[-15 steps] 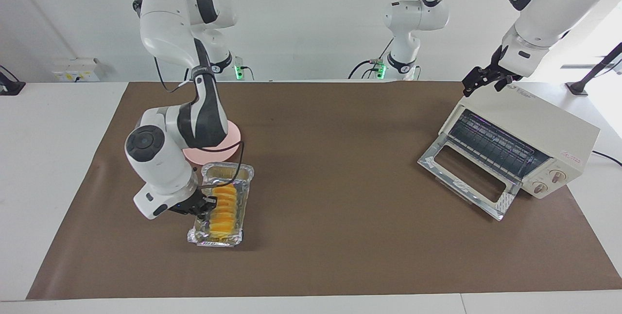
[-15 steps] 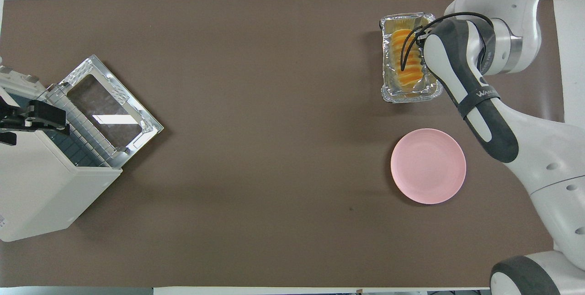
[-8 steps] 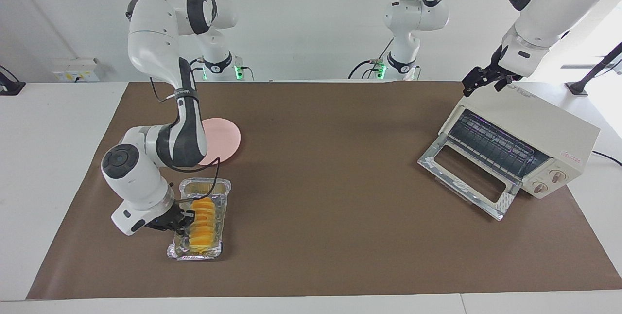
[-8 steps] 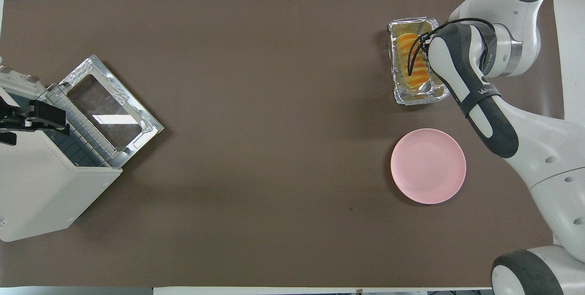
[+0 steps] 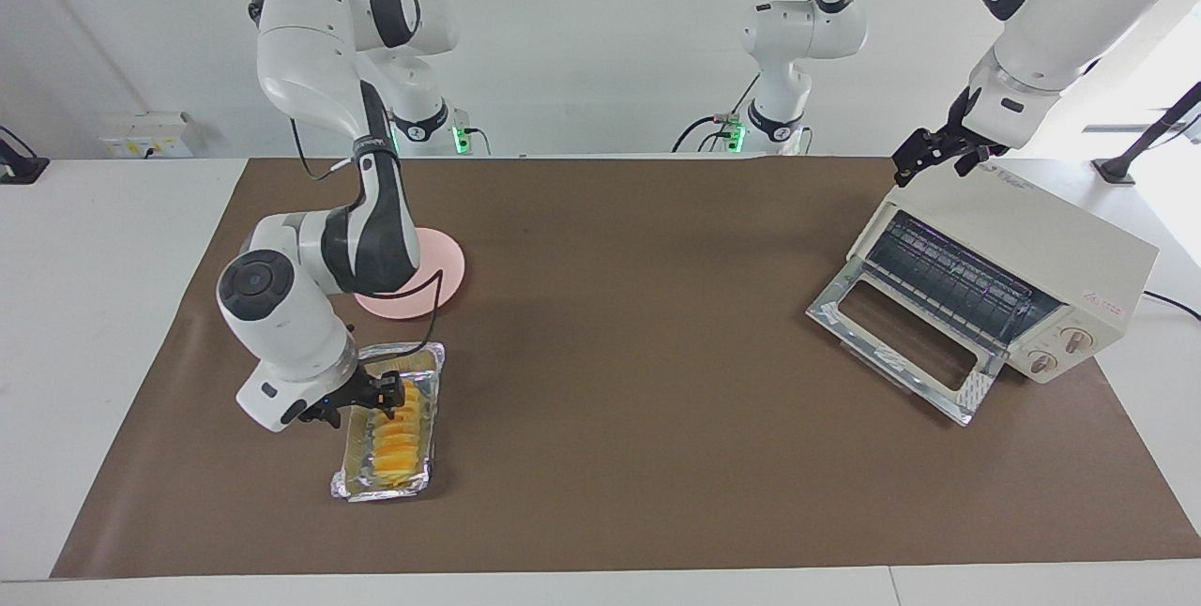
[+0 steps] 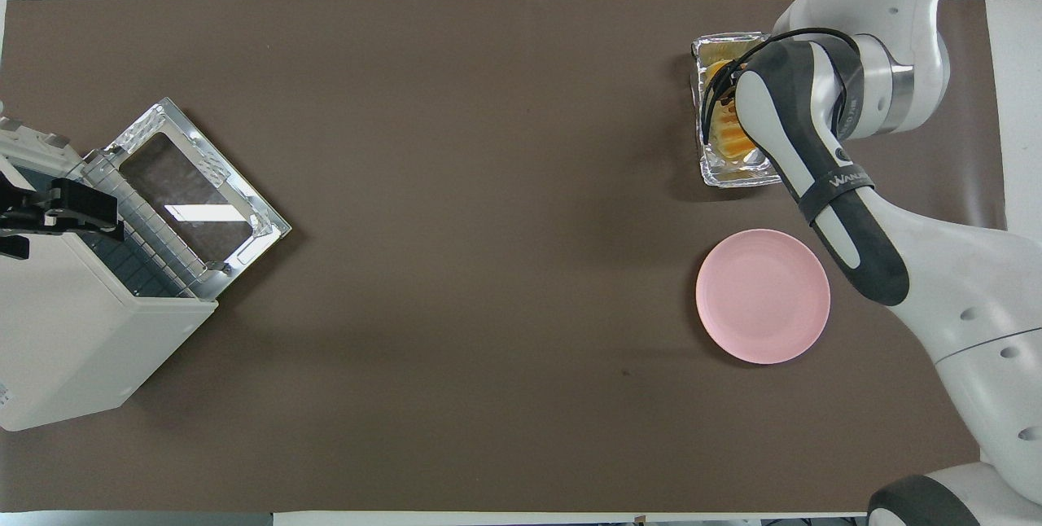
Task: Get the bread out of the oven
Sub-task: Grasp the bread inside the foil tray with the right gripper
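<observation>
I am looking at a white table (image 5: 113,240) carrying a brown mat (image 5: 638,325). The oven (image 5: 1023,282) is sitting on the mat at the left arm's end; the pink plate (image 6: 763,295) and foil tray (image 5: 387,484) are lying toward the right arm's end.

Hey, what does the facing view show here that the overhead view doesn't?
Only the facing view shows the oven's knobs clearly, and the right gripper low over the foil tray beside the bread. Only the overhead view shows the whole pink plate, uncovered; there the right arm hides most of its own gripper and part of the bread. Both show the oven door dropped open, the tray on the brown mat farther from the robots than the plate, and the left gripper waiting over the oven.
</observation>
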Available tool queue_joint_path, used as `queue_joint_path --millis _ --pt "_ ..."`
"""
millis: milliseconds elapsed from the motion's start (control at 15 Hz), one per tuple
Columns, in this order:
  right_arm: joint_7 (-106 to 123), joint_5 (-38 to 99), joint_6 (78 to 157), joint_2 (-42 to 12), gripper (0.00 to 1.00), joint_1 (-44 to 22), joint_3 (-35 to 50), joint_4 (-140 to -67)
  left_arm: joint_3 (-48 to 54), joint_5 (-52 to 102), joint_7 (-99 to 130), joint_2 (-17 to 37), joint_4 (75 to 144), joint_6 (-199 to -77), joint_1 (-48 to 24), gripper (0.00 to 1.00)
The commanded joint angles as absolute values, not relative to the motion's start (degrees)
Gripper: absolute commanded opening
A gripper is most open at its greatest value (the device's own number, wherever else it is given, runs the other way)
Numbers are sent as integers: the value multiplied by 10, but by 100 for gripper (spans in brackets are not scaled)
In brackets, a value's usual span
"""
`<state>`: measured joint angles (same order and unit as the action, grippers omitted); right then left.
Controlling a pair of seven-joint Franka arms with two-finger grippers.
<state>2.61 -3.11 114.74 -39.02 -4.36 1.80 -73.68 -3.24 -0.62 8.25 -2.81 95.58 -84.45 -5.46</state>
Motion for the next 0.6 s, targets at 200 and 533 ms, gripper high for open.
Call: queue_joint_path --millis 200,533 --pt "17 -42 1237 -381 82 -41 20 -818 -28 0 77 -41 966 -838 -47 100" --pt "18 -41 1254 -374 0 -40 20 -835 -29 0 77 -41 966 -838 -47 100"
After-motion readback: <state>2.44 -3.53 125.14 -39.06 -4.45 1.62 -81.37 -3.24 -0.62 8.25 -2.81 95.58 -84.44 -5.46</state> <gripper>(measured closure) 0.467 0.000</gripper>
